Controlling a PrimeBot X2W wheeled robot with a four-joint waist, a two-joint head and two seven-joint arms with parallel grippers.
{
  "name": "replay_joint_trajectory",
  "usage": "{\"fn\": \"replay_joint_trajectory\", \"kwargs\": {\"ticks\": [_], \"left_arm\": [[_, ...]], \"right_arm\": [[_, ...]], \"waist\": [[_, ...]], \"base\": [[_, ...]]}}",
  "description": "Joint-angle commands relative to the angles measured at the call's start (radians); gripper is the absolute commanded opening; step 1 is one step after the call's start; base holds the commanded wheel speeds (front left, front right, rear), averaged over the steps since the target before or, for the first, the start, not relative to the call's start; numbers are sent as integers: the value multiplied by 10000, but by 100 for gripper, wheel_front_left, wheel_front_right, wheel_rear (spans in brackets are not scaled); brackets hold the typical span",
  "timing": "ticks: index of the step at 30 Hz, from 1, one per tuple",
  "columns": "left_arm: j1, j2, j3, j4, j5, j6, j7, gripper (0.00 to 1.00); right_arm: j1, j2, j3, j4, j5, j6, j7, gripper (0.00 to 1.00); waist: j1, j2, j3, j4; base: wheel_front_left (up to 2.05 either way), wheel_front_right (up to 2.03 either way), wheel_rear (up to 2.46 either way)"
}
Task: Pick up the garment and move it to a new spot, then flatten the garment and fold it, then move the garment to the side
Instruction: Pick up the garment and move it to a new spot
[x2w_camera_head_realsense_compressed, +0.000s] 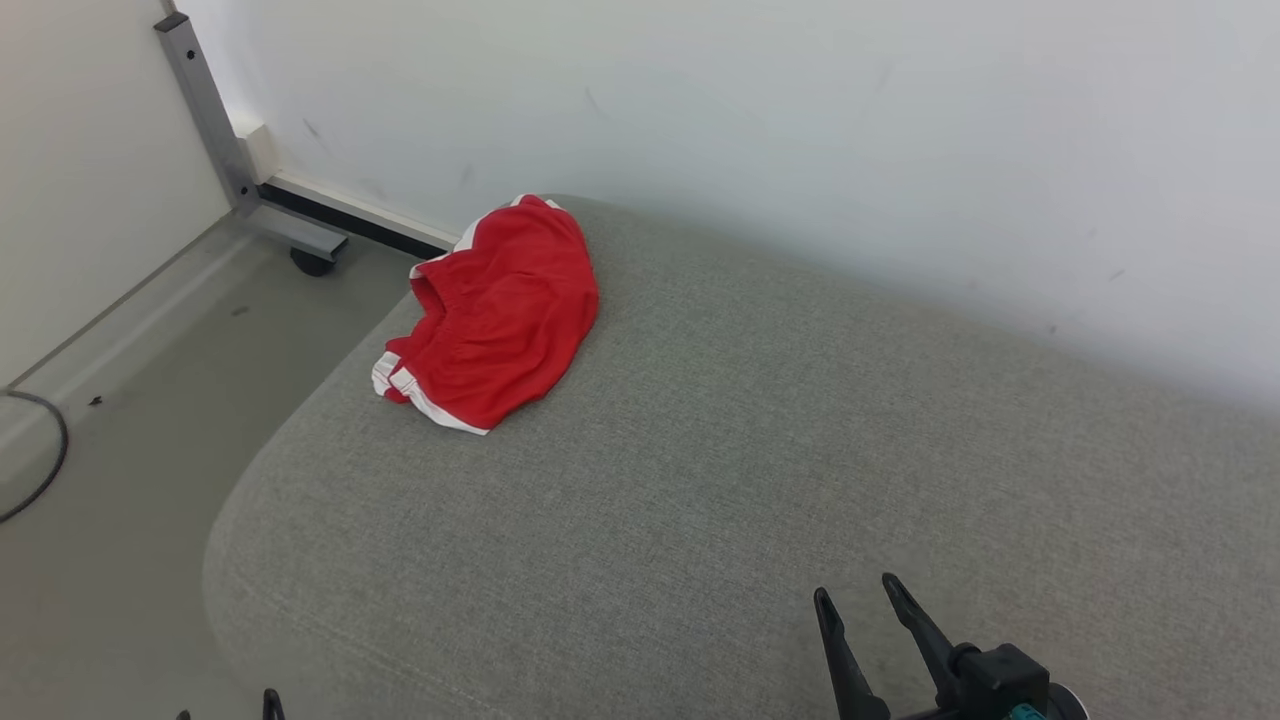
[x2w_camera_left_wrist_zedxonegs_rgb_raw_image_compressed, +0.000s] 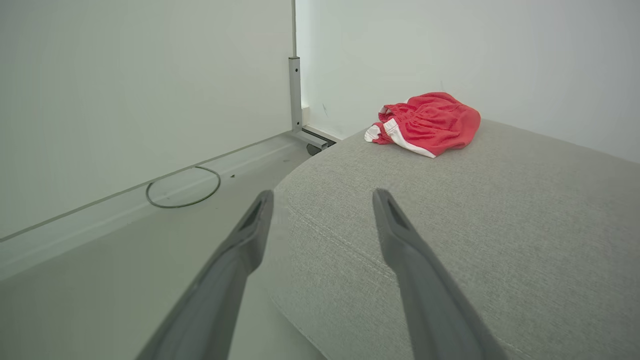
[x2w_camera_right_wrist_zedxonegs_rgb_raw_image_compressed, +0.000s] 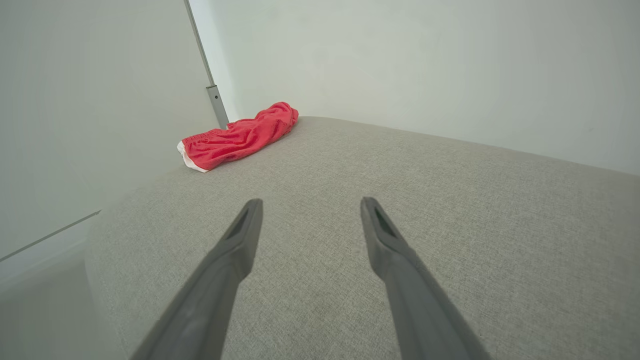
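Far left corner of the grey cushion (x2w_camera_head_realsense_compressed: 700, 450), close under the white wall (x2w_camera_head_realsense_compressed: 800, 120): red garment (x2w_camera_head_realsense_compressed: 495, 315) with white trim, bunched into a loose heap. Rests wholly on the fabric, one edge right at the cushion's rounded left side, above the floor (x2w_camera_head_realsense_compressed: 120, 480). Touches neither gripper.

Low at the near right of the head view: right gripper (x2w_camera_head_realsense_compressed: 856, 590), fingers parted wide, nothing between them. Hovers over bare cushion, well apart from the garment, with the red heap ahead and off to the left. Same through the right wrist view: garment up and left of the two spread fingers, across a long stretch of bare fabric.

Along its own wrist view: left gripper (x2w_camera_left_wrist_zedxonegs_rgb_raw_image_compressed: 324, 192), spread wide too and empty, poised at the cushion's near left corner, one finger over floor, the other over fabric. From there, garment ahead and a little to the right, well apart.

Beyond the cushion, on the floor: a metal frame leg (x2w_camera_head_realsense_compressed: 205, 105) on a dark caster, and a loop of dark cable (x2w_camera_head_realsense_compressed: 62, 450).
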Motion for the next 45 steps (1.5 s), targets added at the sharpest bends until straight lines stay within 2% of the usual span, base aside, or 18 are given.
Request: {"fn": "replay_joint_trajectory", "kwargs": {"ticks": [1, 12, 16, 21, 25, 29, 34, 36, 45], "left_arm": [[92, -16, 38, -66, -59, 62, -27, 100], [-172, -13, 12, 40, -212, 186, -27, 100], [-664, -15, -67, 277, -230, -64, -27, 100], [-2120, 11, -267, 1038, -76, -466, -27, 100], [-3614, 158, -229, 1968, -243, -724, -27, 100], [-5109, 350, 147, 3209, -773, -722, 40, 100], [-6610, 606, 604, 4691, -1473, -797, 779, 100], [-7204, 834, 639, 5132, -1628, -889, 1136, 100], [-9397, 2038, 1097, 6689, -2126, -799, 2149, 100]], "right_arm": [[-30, 25, 32, 49, 50, -21, -39, 100], [-81, 24, 70, 290, 63, -21, -70, 100], [5, 24, -60, 197, -41, -21, -50, 100], [174, 24, -307, -173, -306, -21, 140, 100], [124, -31, -370, -712, -590, -21, 465, 100], [-4, -242, -246, -1326, -700, -21, 850, 100], [-19, -611, -268, -2121, -631, -21, 1253, 100], [-3, -761, -291, -2447, -625, -21, 1409, 100], [154, -1129, -378, -4134, -626, -21, 2090, 100]], "waist": [[0, 0, 74, 161], [0, 0, 161, 172], [0, 0, 288, 157], [0, 0, 648, 111], [0, 0, 1255, -375], [0, 0, 1954, -1134], [0, 0, 2834, -2102], [0, 0, 3150, -2446], [0, 0, 4442, -3512]], "base": [[0, 0, 0], [0, 0, 0], [0, 0, 0], [0, 0, 0], [0, 0, 0], [0, 0, 0], [0, 0, 0], [0, 0, 0], [0, 0, 0]]}}
